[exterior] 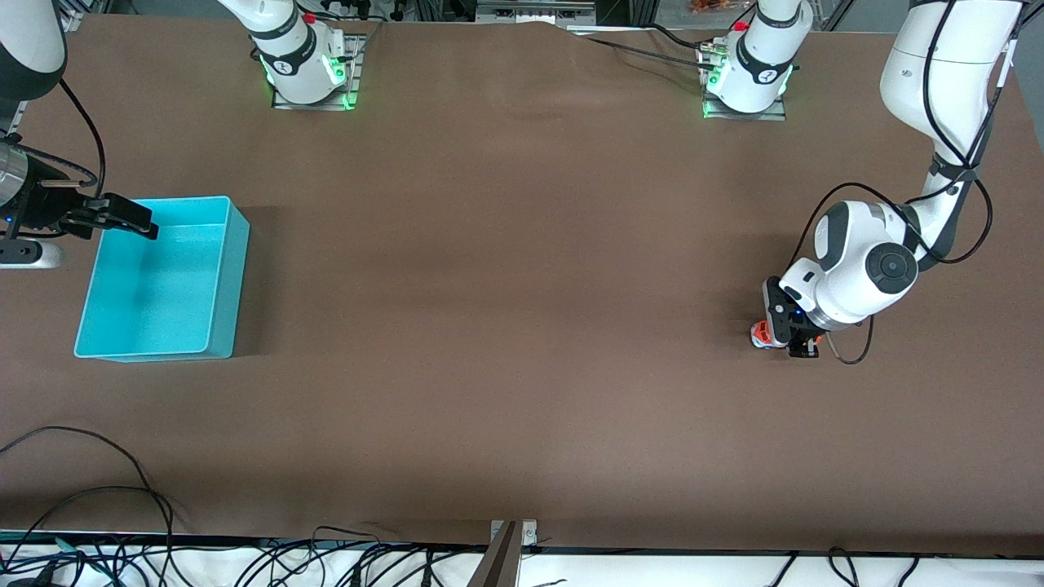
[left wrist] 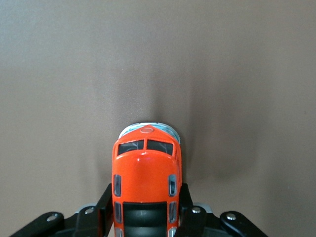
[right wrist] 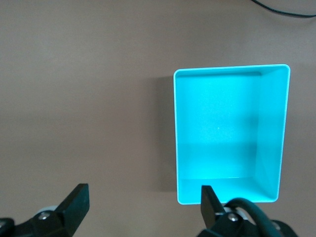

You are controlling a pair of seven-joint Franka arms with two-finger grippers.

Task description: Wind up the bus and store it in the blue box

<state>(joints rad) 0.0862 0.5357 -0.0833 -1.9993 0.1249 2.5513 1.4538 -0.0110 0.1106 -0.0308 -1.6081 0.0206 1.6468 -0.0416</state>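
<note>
Now, fingers first:
Left fingers: the left gripper point(left wrist: 145, 219) has its two dark fingers point(left wrist: 105, 210) pressed against the flanks of the bus point(left wrist: 146, 173), one on each side, clamped on it.
Bus: the orange toy sits low at the table point(exterior: 506, 285), at the left arm's end; in the front view only a scrap of orange and white point(exterior: 761, 333) shows past the gripper, at about 9 o'clock of it. I cannot tell whether its wheels touch the cloth or hang just above.
Right fingers: the right gripper point(right wrist: 143, 202) has its fingers point(right wrist: 76, 200) spread wide, with nothing between them.
Right arm: it waits over the rim of the blue box point(exterior: 220, 277), at the box's 10 o'clock corner in the front view.
Blue box: open-topped and bare inside, it stands at the right arm's end of the table, well apart from the bus.
Done: the grasp on the bus is made.
Winding: no sign shows whether the spring is wound; I judge this step is the one in hand.
Left: the carry across the table and the drop into the box are not yet done.
</note>
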